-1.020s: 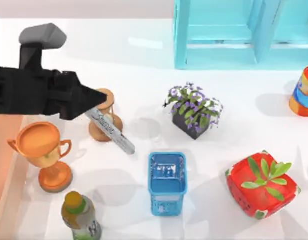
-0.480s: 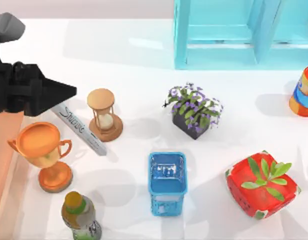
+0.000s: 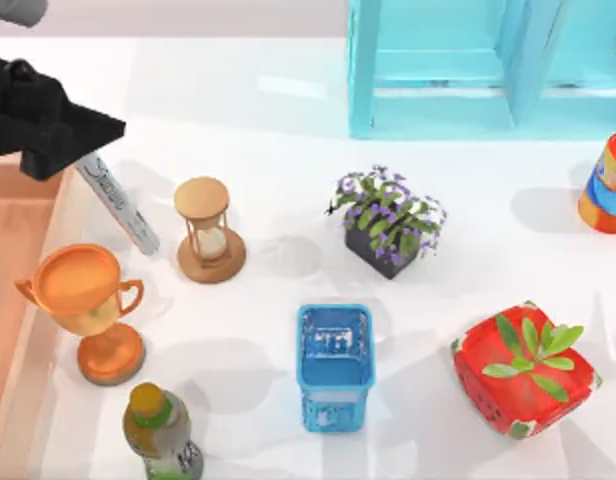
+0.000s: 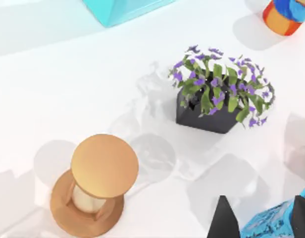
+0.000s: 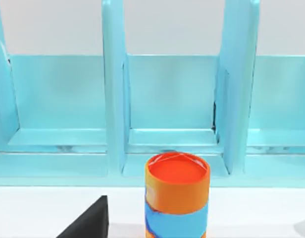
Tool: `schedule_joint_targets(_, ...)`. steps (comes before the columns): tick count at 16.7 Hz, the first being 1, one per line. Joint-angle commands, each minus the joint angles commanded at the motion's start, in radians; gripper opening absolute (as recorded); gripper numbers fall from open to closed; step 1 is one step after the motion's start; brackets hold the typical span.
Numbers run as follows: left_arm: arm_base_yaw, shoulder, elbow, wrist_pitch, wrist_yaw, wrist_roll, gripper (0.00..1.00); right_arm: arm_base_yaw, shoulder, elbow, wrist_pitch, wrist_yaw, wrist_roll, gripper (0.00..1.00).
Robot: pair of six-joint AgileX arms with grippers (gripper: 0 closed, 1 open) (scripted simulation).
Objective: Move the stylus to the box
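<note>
Item: slim silver-grey stylus (image 3: 118, 205) with dark script lettering, its capped end hidden in the black left gripper (image 3: 76, 150), which is clamped on that upper end. The barrel hangs slanting down toward the hourglass, lifted clear of the white bench, near the bench's left edge.

Destination: large crate-like box of pale orange-brown wood (image 3: 18, 260), thick-walled, along the left edge of the bench. Its inner wall lies just beside the stylus; the free tip is not yet over the opening.

Neighbours, outward: small wooden hourglass (image 3: 207, 230) upright just right of the stylus, seen from above in the left wrist view (image 4: 95, 186); orange trophy cup (image 3: 86, 300) standing close against the box wall; green-and-yellow bottle (image 3: 160, 430) at the front edge; blue mesh basket (image 3: 334, 365) mid-bench; dark planter of purple flowers (image 3: 390, 222); red cube topped with green leaves (image 3: 525, 368); orange-and-blue can (image 3: 608, 185) at the right edge; turquoise shelf unit (image 3: 468, 65) along the back.

Right arm: parked near the can at the right; a black finger edge (image 5: 88, 223) shows, spread cannot be told.

Handling note: the step appears to be carriage over the box. Best done by keeping height so the trailing tip clears the wall and trophy rim, then releasing only when the whole barrel is over the interior.
</note>
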Motion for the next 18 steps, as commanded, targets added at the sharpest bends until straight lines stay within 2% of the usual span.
schedule_joint_targets(4,0.1,0.066,0.132,-0.106,-0.055,0.295,0.0,0.0,0.0,0.0,0.0,0.0,0.0,1.0)
schedule_joint_targets(8,0.268,0.102,0.186,-0.243,-0.083,0.48,0.0,0.0,0.0,0.0,0.0,0.0,0.0,1.0)
schedule_joint_targets(11,0.413,0.101,0.196,-0.333,-0.087,0.563,0.0,0.0,0.0,0.0,0.0,0.0,0.0,1.0)
schedule_joint_targets(13,0.471,0.096,0.198,-0.374,-0.085,0.595,0.0,0.0,0.0,0.0,0.0,0.0,0.0,1.0)
schedule_joint_targets(18,0.497,0.092,0.2,-0.394,-0.082,0.609,0.0,0.0,0.0,0.0,0.0,0.0,0.0,1.0)
